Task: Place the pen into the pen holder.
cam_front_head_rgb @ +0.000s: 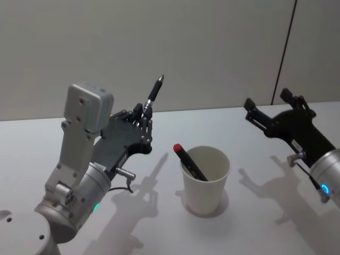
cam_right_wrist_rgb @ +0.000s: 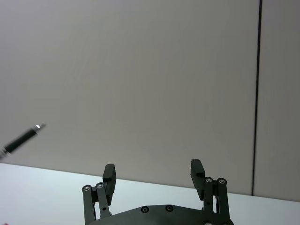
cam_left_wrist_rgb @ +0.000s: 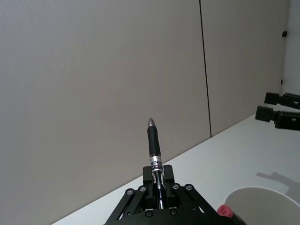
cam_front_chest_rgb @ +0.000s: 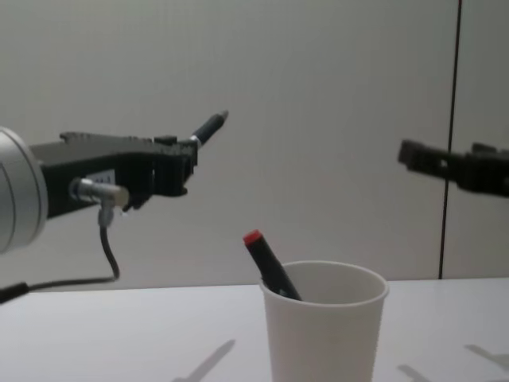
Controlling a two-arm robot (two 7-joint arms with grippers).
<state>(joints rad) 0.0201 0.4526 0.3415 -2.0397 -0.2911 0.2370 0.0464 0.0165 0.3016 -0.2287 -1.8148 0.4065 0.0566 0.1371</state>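
Head view shows the left gripper [cam_front_head_rgb: 144, 118] raised beside the pen holder [cam_front_head_rgb: 207, 183], jaws clamped on the pen [cam_front_head_rgb: 154, 94]; the right gripper [cam_front_head_rgb: 267, 99] hovers opposite, jaws apart.

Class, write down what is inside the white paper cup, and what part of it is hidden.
A black pen with a red end leans inside the pen holder, red end above the rim. The cup wall hides its lower part and the cup's bottom.
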